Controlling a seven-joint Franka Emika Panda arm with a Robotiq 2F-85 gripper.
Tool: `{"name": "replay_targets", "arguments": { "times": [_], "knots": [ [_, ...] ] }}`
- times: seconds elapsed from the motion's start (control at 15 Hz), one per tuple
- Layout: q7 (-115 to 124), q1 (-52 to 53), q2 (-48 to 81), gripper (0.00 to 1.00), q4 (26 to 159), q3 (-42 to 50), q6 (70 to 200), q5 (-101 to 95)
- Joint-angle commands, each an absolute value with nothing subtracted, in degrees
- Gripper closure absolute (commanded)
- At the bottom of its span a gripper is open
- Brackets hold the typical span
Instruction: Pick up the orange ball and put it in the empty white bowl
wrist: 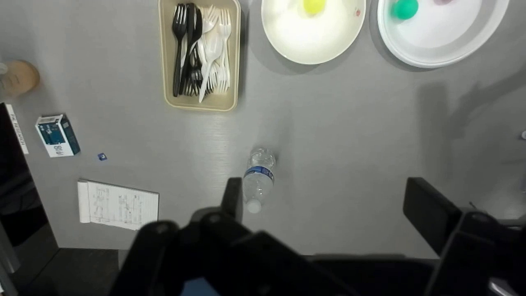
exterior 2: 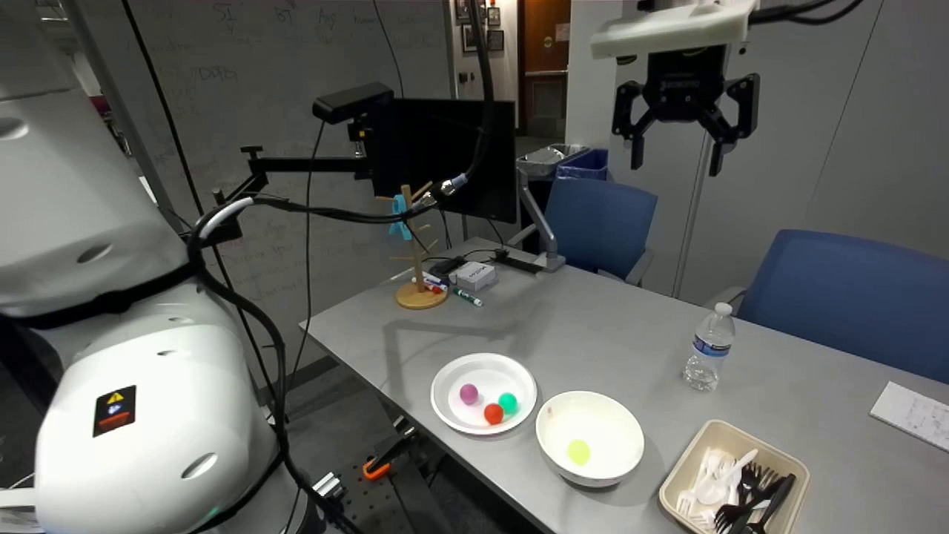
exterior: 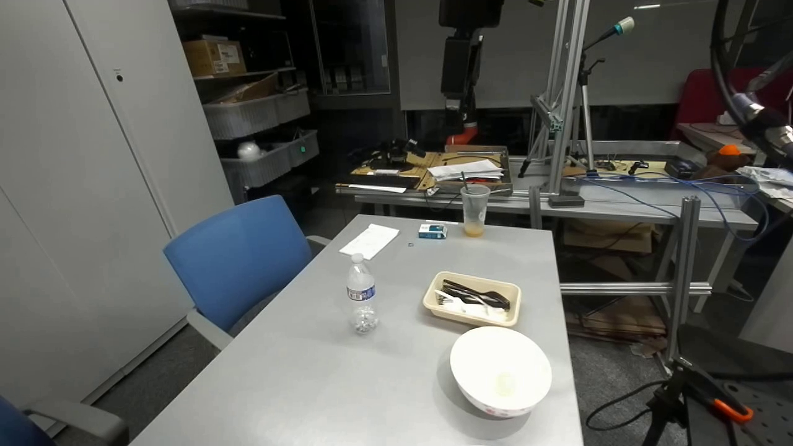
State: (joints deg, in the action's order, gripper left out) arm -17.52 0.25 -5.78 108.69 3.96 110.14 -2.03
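The orange ball [exterior 2: 494, 414] looks red-orange and lies on a white plate [exterior 2: 442, 400] beside a green ball [exterior 2: 508, 403] and a purple ball [exterior 2: 468, 394]. It is out of view in the wrist view. The white bowl [exterior 2: 626, 426] stands next to the plate; a yellow-green ball [exterior 2: 578, 452] lies in it. The bowl also shows in an exterior view [exterior: 495, 359] and, cut off, in the wrist view [wrist: 306, 45]. My gripper [exterior 2: 676, 159] is open and empty, high above the table; its fingers frame the wrist view's lower part [wrist: 324, 195].
A small water bottle [wrist: 259, 176] stands upright on the table. A beige tray with cutlery [exterior 2: 671, 482] is next to the bowl. A notepad [wrist: 119, 204], small box [wrist: 58, 135] and cup [exterior: 474, 210] lie farther off. A wooden stand [exterior 2: 419, 297] and monitor [exterior 2: 452, 156] stand at the back.
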Motion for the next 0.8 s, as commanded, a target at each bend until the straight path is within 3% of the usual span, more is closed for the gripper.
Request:
{"name": "replay_targets", "arguments": {
  "times": [0.0,0.73],
  "knots": [
    [-15.38,0.03,-6.82,0.0,113.86,2.67,113.18,-3.73],
    [-9.5,2.41,-7.38,0.0,136.61,-1.68,130.35,-0.62]
  ]
}}
